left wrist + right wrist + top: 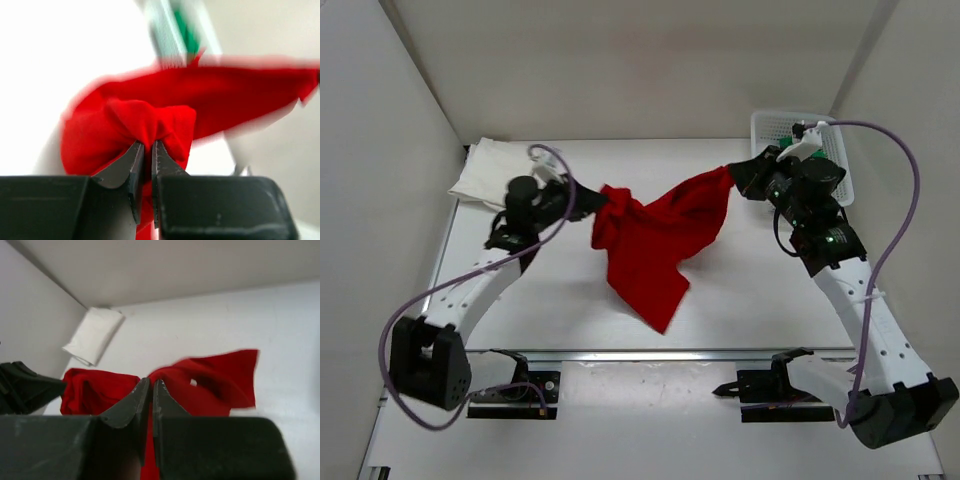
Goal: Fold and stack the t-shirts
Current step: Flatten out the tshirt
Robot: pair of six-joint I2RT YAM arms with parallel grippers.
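The red t-shirt (655,240) hangs stretched between both arms above the table, its lower part drooping toward the front. My left gripper (592,203) is shut on a bunched end of it (150,125). At the other end, my right gripper (732,174) is shut on the red cloth (210,385). A folded white t-shirt (485,172) lies at the back left corner, also seen in the right wrist view (95,335). A bit of green t-shirt (786,156) shows in the basket behind the right arm, blurred in the left wrist view (187,35).
The white lattice basket (765,125) stands at the back right, close behind the right wrist. Walls enclose the table on the left, back and right. A metal rail (650,355) runs along the near edge between the arm bases.
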